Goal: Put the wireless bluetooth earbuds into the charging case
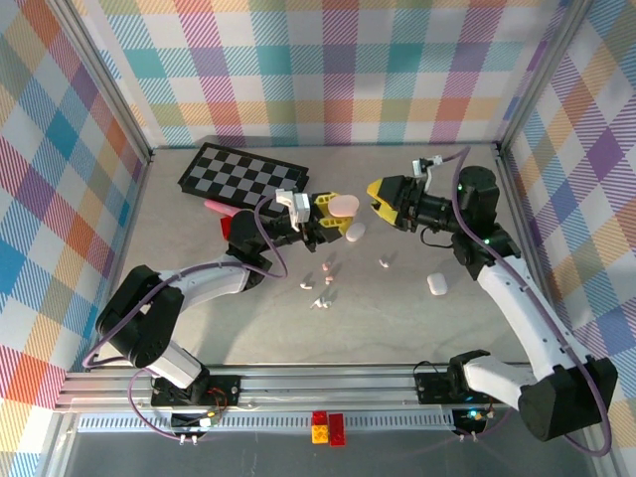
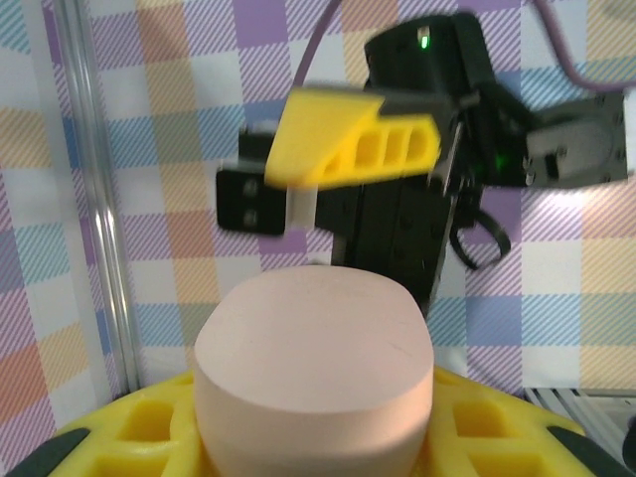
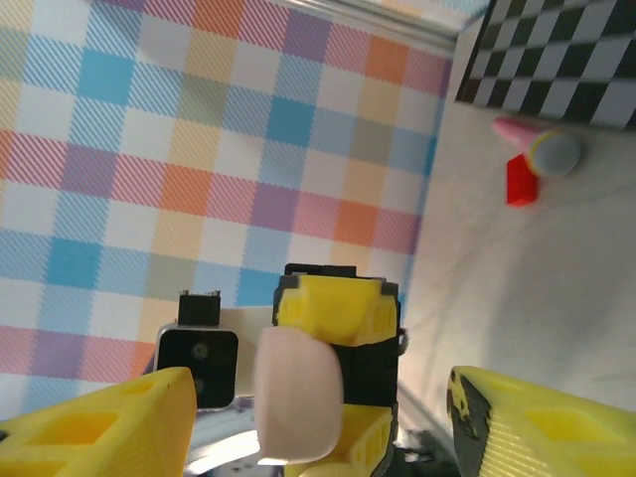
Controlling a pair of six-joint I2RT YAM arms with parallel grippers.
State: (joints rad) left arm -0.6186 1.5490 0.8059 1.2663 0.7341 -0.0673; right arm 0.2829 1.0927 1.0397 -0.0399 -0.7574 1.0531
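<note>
Left jaws: I clamp the pink case (image 2: 313,368).
Right jaws: mine stand apart, empty.
Earbuds (image 1: 385,261): scattered on surface (image 1: 397,328).

Scattered earbuds (image 1: 329,265) and a white case (image 1: 435,284) dot the middle; the table's (image 1: 397,338) near strip lies open.

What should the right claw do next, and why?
Probably the right gripper should move in to take over the case: its jaws stand open and empty, while the left gripper holds the pink case up.
</note>
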